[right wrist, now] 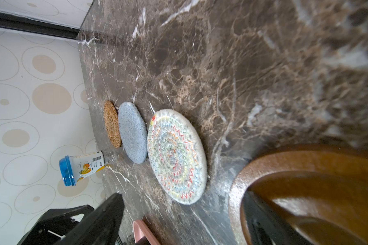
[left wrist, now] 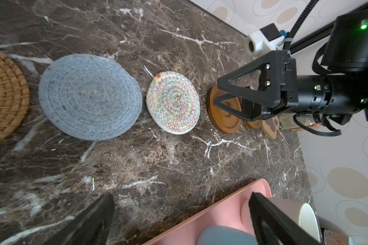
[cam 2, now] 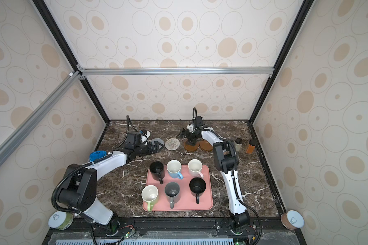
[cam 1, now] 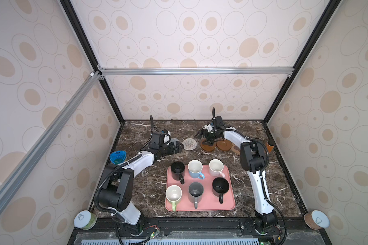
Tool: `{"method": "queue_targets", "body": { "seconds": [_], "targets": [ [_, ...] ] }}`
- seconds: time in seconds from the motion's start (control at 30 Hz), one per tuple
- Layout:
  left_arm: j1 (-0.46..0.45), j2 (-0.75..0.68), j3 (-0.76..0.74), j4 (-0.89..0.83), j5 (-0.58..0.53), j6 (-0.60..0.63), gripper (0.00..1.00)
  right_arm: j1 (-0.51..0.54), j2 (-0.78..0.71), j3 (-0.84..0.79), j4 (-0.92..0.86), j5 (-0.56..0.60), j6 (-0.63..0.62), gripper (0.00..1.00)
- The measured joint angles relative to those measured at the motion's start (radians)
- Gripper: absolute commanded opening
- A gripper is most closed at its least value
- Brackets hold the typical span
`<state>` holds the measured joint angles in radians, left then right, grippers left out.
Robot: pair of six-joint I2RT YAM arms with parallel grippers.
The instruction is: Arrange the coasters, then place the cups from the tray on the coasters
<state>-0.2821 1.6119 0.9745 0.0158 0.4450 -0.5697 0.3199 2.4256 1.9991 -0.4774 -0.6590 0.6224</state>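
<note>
Blue-lidded tub (right wrist: 81, 167) near rattan coaster (right wrist: 112, 124), amber bottle (cam 2: 250, 146) near paw coaster (left wrist: 271, 128)

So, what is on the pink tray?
Six upright mugs: back black mug, light blue mug, pale pink mug, light green mug, grey mug, front black mug. The tray floor beneath them is hidden.

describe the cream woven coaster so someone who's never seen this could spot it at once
Look past the pink tray to the back of the marble table. There the cream coaster lies in a row, between a blue-grey mat and a brown wooden disc. It alone has rainbow zigzag stitching.
</note>
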Motion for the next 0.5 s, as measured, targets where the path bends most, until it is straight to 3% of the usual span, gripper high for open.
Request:
{"method": "queue_targets", "body": {
  "seconds": [0.5],
  "targets": [
    [0.001,-0.001,-0.004,0.002,-0.002,-0.003,1.0,0.002,-0.004,0.0,-0.008,0.015,-0.016,0.92]
  ]
}}
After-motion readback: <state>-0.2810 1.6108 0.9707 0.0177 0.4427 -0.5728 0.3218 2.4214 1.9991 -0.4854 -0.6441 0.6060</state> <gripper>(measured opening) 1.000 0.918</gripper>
